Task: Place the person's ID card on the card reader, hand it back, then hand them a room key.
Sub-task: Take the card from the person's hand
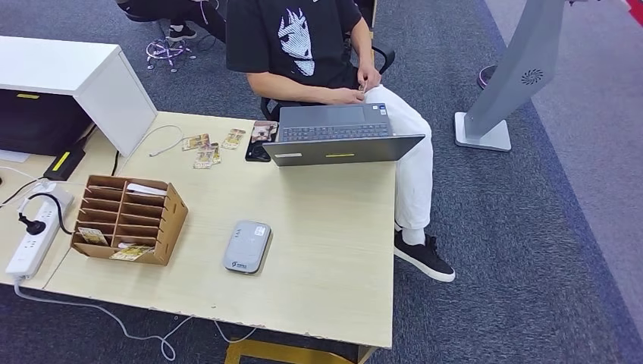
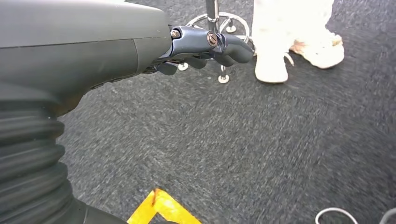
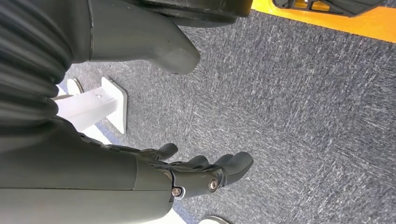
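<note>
Both hands hang over carpet, left hand [image 2: 205, 46] and right hand [image 3: 196, 172] holding nothing, fingers [image 3: 233, 163] loosely apart; beyond them, on the surface [image 1: 334, 227], the card reader [image 1: 247, 246]; farther, a person [image 1: 303, 45] pinches a card [image 1: 362, 89]

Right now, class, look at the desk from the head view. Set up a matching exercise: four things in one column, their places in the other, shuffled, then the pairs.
Things:
1. card reader
2. laptop
3. cardboard organizer
4. power strip

Places:
A. far edge, in front of the seated person
B. left end, its cable plugged in
C. near middle of the desk
D. between the power strip and the card reader

Pairs: 1-C, 2-A, 3-D, 4-B
</note>
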You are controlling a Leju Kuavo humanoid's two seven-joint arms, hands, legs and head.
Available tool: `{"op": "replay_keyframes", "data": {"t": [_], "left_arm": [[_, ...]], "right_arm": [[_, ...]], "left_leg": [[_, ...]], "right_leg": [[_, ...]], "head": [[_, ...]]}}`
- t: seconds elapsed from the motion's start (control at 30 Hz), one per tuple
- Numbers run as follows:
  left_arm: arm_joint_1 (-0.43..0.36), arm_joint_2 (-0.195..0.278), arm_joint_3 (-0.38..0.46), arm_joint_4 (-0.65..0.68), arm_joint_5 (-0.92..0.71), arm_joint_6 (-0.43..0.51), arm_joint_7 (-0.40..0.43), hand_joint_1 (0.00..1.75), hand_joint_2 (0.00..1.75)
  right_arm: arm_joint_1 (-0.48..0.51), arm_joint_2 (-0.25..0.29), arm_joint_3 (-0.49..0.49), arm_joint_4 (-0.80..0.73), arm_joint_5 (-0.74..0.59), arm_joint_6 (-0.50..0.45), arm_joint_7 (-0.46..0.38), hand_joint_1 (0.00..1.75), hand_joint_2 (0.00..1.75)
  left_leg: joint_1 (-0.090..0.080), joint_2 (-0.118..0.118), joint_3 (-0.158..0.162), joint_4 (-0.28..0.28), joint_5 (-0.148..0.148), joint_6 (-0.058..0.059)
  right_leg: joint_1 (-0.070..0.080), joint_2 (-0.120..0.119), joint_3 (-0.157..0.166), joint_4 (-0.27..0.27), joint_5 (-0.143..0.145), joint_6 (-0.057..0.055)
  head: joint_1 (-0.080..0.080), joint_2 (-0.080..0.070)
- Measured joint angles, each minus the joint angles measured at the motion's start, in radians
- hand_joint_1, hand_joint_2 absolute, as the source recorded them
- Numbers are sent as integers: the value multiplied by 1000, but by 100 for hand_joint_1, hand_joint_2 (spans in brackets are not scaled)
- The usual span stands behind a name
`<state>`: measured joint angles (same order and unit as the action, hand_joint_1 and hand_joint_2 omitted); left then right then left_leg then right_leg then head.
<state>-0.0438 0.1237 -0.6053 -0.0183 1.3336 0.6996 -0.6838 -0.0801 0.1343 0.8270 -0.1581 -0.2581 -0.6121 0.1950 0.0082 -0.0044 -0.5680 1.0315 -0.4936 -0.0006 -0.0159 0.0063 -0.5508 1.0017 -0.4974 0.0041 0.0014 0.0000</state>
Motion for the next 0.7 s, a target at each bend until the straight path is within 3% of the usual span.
{"op": "replay_keyframes", "data": {"t": [0.07,0.23,0.3,0.47,0.7], "left_arm": [[-6,-31,-25,0,20,0,56,0,175],[-35,-133,-126,-25,-26,-17,376,0,175],[-43,-162,-174,-48,-49,-35,432,0,175],[-63,-189,-244,-77,-74,-50,358,0,175],[-94,-198,-279,-99,-89,-45,255,0,175]], "right_arm": [[0,0,0,0,1,0,4,0,175],[-3,2,12,0,16,3,16,0,175],[-5,3,19,0,19,8,19,0,175],[-7,4,23,0,14,16,8,0,175],[-8,4,23,0,-4,12,-13,0,175]], "left_leg": [[-1,0,0,0,0,0],[-3,-1,0,0,0,1],[-3,-1,0,0,0,1],[-3,-1,1,1,0,1],[-2,0,1,0,0,1]], "right_leg": [[0,0,0,0,0,0],[-3,-1,0,0,0,1],[-3,0,0,0,1,1],[-3,0,0,0,1,1],[-2,0,0,0,1,1]], "head": [[0,0],[0,0],[0,0],[0,0],[0,0]]}}
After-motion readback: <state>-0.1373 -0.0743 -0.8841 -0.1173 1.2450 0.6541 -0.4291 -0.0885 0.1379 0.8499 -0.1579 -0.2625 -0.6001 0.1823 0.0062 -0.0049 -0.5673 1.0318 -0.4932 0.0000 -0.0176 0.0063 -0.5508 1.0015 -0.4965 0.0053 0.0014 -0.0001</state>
